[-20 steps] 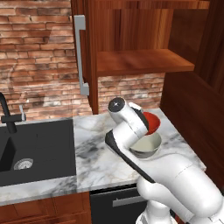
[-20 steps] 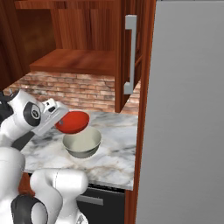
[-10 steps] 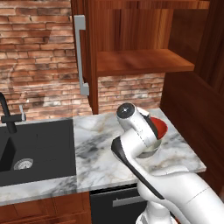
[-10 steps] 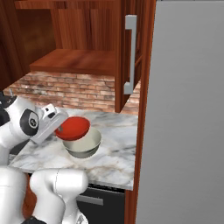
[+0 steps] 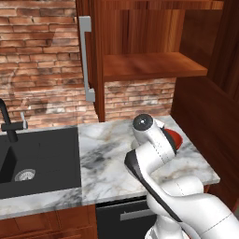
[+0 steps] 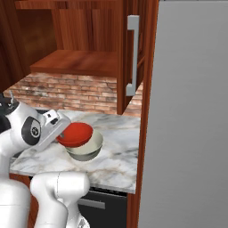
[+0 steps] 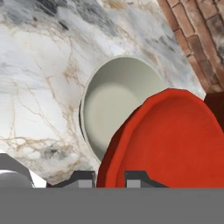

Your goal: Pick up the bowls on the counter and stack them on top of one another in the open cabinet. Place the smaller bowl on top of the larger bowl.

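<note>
Even, diffuse rendered lighting, moderately bright, no visible source. Soft shadows under the cabinet shelf [image 5: 154, 65] and the arm on the counter [image 5: 107, 158]. Slight sheen on the red bowl [image 7: 170, 140]. Textures somewhat soft; no edge distortion.

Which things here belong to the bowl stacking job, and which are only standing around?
For the job:
- red bowl, held at its rim by the fingers
- grey bowl, just under the red one
- counter
- open cabinet, its shelf bare

Just there:
- sink
- faucet
- brick wall
- fridge
</note>
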You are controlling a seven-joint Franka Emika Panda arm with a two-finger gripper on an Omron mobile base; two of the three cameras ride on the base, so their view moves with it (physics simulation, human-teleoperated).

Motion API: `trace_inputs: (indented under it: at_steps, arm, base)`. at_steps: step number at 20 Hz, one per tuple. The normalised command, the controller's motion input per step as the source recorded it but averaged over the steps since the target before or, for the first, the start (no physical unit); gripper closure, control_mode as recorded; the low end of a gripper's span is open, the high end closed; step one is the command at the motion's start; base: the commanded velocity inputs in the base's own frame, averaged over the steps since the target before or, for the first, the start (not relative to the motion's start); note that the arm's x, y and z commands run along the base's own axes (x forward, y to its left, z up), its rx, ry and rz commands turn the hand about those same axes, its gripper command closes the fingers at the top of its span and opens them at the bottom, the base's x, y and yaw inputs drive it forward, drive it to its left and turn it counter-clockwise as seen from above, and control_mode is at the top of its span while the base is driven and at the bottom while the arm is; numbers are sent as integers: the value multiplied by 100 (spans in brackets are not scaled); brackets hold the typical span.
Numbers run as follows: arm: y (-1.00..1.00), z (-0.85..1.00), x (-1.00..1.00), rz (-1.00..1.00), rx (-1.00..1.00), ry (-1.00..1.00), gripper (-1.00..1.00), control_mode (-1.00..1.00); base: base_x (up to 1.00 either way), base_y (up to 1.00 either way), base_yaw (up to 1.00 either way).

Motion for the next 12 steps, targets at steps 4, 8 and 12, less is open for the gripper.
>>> trace_inputs:
  at_steps: [4, 8, 12]
  arm:
    - [0, 0, 0, 6, 1, 1, 100, -100]
    - [0, 0, 0, 6, 3, 0, 100, -100]
    - [0, -1, 0, 4, 3, 0, 100, -100]
  base:
    - [0, 0, 0]
    - [0, 0, 0]
    - [0, 0, 0]
